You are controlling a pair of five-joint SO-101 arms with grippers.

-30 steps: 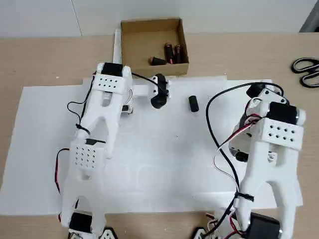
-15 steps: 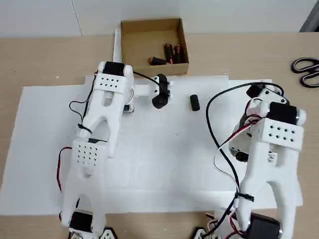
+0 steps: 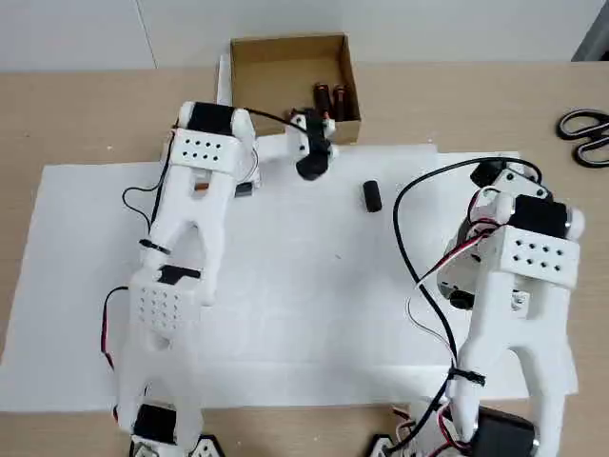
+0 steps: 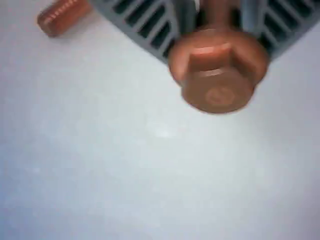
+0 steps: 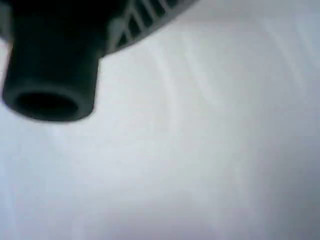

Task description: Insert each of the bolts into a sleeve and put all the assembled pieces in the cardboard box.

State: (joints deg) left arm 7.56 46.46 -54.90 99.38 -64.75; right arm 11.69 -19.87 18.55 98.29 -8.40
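The left pincer is hanging just in front of the cardboard box, close to its front left corner. It is pinching a copper bolt between its grey ribbed jaws, and the bolt's head is sticking out past them. A second bolt is lying on the white sheet near that pincer. How it is sitting relative to the box cannot be told.

Inside the box, a few dark and copper pieces are lying together against the right wall, near the front corner. A loose sleeve, short and black, is resting on the sheet in front of the box and a little past its right side, apart from the left pincer.

The right arm is standing well away from the box, over the right part of the sheet. The right pincer is gripping a black sleeve, whose open end is showing. Scissors are lying on the wooden bench, far to the right of the box.
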